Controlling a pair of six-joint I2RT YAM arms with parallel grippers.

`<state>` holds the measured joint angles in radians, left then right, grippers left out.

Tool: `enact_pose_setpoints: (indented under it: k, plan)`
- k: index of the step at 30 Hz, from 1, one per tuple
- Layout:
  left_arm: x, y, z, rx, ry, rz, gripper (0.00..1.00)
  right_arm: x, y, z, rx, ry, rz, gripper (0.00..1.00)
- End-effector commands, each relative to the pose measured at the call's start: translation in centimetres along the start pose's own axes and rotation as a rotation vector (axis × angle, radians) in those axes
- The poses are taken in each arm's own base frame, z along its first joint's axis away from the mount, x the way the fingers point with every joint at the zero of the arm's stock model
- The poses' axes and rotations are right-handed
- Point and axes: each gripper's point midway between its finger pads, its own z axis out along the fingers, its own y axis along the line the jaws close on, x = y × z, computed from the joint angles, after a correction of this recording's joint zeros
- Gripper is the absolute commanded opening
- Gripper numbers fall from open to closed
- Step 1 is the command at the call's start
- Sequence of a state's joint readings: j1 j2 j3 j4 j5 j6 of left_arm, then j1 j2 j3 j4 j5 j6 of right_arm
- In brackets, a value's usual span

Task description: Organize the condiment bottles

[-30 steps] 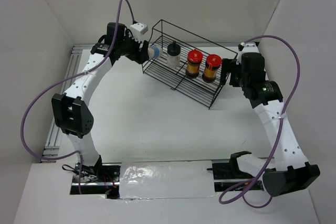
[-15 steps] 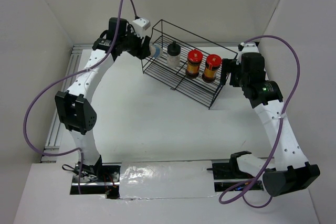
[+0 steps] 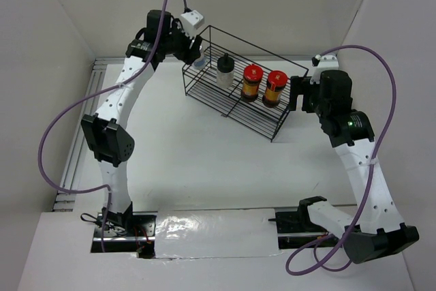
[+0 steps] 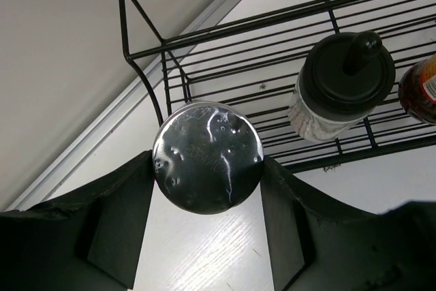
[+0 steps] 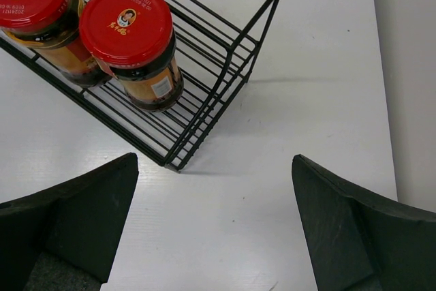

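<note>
My left gripper point(image 4: 206, 163) is shut on the grey-capped bottle; its shiny cap point(image 4: 208, 158) fills the gap between the fingers. In the top view this bottle point(image 3: 199, 63) hangs at the left end of the black wire rack point(image 3: 235, 100), under the left gripper point(image 3: 193, 52). On the rack stand the pale black-capped bottle point(image 3: 225, 71) point(image 4: 338, 86) and two red-capped jars point(image 3: 252, 82) point(image 3: 275, 87), also in the right wrist view point(image 5: 129, 46) point(image 5: 34, 11). My right gripper point(image 3: 294, 97) point(image 5: 214, 168) is open and holds nothing, just off the rack's right end.
White walls close in the table at the back and both sides. An aluminium rail point(image 3: 78, 148) runs along the left edge. The purple cables point(image 3: 61, 127) loop out from both arms. Bare white table point(image 5: 286, 100) lies to the right of the rack.
The left gripper has risen and swung toward the back with the grey-capped bottle, up to the rack's left end. The right arm has shifted slightly to the right.
</note>
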<state>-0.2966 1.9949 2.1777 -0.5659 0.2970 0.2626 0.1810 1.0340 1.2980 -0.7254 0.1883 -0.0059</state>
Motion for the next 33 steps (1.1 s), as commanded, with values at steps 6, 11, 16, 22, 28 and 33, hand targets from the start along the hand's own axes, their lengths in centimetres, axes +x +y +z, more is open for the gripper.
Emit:
enact_pose_setpoints:
  k: [6,11,16,22,28,33]
  plan:
    - [-2.6,0.2,0.8,0.015,-0.083,0.05,0.0,-2.2,0.2,-1.2,-0.022,-0.087,-0.008,1.0]
    - [-2.6,-0.3,1.3,0.053,-0.075,0.005,0.0,-2.2,0.4,-1.0,-0.028,-0.078,-0.008,1.0]
    - [-3.1,-0.7,1.0,0.067,-0.084,-0.009,0.0,-2.0,0.5,-1.1,-0.031,-0.077,-0.005,1.0]
    - [-3.0,-1.3,0.2,0.094,-0.051,-0.027,0.0,-1.9,0.6,-0.9,-0.033,-0.066,-0.002,1.0]
    - [-2.9,-1.8,-0.6,0.104,-0.045,-0.021,0.0,-1.4,0.9,-0.4,-0.043,-0.052,-0.001,1.0]
    - [-1.6,-1.8,1.1,0.116,-0.021,-0.052,0.0,-1.2,1.1,0.0,-0.047,-0.041,-0.006,1.0]
